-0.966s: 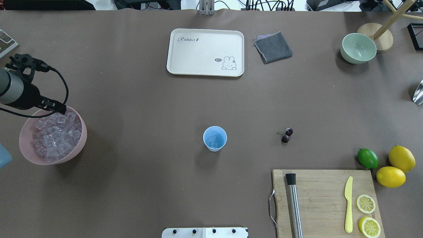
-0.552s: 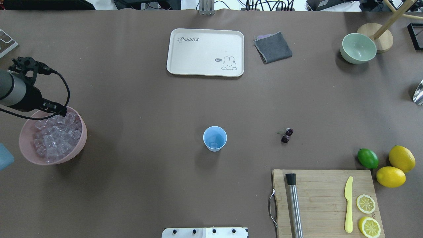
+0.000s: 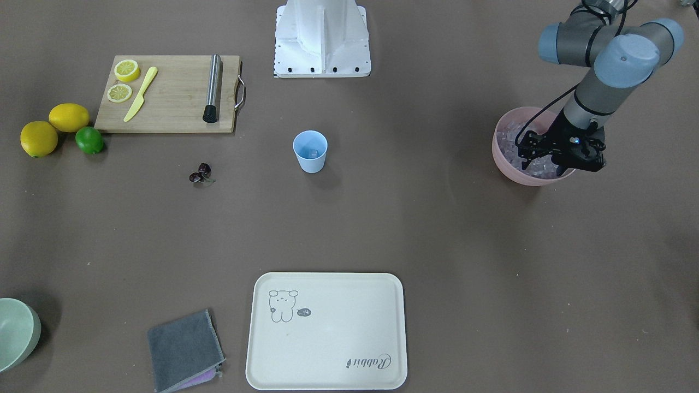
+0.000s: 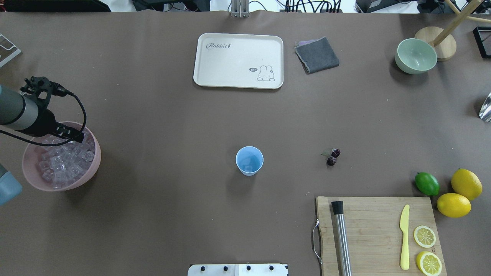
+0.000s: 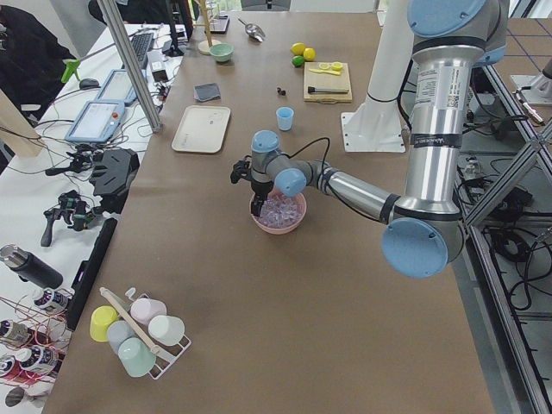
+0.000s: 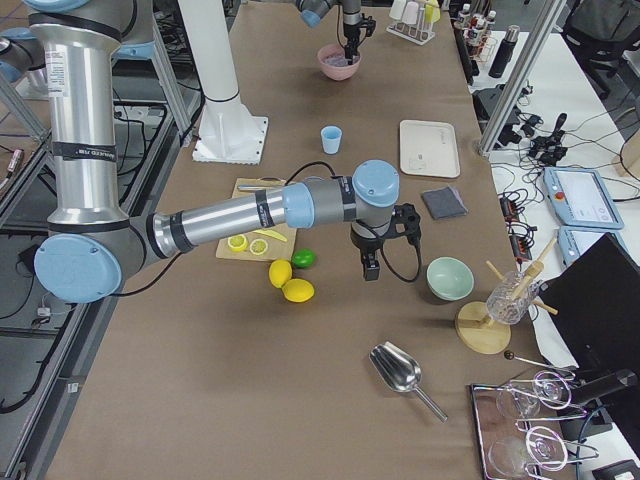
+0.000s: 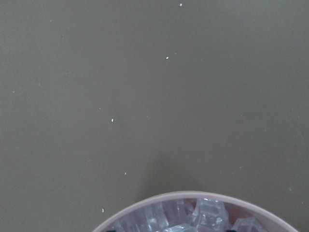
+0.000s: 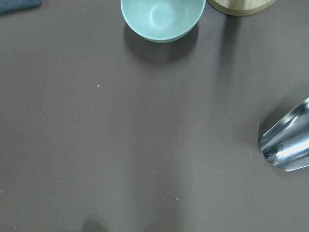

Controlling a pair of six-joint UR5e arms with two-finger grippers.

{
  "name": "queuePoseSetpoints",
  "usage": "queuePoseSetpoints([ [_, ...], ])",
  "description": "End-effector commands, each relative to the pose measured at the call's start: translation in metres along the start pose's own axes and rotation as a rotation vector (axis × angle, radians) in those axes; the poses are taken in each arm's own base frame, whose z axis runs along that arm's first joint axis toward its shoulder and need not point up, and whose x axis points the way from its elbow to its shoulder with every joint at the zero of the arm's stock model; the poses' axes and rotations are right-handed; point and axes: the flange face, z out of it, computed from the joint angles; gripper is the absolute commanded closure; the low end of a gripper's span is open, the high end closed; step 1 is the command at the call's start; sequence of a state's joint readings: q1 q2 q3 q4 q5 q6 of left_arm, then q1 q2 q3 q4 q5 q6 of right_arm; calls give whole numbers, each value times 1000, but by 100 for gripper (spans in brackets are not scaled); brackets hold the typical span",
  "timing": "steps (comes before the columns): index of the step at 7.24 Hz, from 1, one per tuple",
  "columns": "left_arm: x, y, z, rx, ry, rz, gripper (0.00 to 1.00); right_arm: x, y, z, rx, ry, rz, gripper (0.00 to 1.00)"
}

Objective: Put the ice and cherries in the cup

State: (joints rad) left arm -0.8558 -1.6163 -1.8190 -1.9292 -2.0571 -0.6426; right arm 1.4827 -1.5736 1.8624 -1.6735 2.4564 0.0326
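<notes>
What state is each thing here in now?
Small light-blue plastic cup: upright, one ice cube inside.
Wide pink bowl: filled with clear ice cubes.
Dark red cherries: on the table, outside the cup.
Pale green bowl: upright, empty.
Left gripper: in the pink bowl, open.

My left arm (image 3: 592, 93) is stretched out to its own side with the wrist bent down. The left gripper (image 3: 561, 161) points downward, fingers spread apart. The right arm (image 6: 230, 215) reaches far outward, nearly level, and the right gripper (image 6: 369, 268) hangs straight down; I cannot tell how its jaws stand.
</notes>
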Motion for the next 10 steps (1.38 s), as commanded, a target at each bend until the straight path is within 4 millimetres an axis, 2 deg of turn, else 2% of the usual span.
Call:
queuePoseSetpoints([
  [1, 3, 2, -1, -9, 25, 4, 37, -1, 1, -2, 4, 1, -2, 0],
  [3, 5, 11, -15, -3, 38, 10, 83, -1, 0, -3, 5, 1, -2, 0],
  [4, 4, 11, -13, -13, 45, 8, 100, -3, -2, -4, 8, -1, -4, 0],
  [7, 0, 11, -19, -7, 50, 1, 100, -4, -3, -5, 10, -2, -6, 0],
  [8, -7, 10, -28, 1, 56, -12, 100, -4, -3, -5, 10, -2, -6, 0],
  [10, -21, 7, -68, 66, 61, -38, 100, -6, -6, -6, 14, -4, -11, 0],
])
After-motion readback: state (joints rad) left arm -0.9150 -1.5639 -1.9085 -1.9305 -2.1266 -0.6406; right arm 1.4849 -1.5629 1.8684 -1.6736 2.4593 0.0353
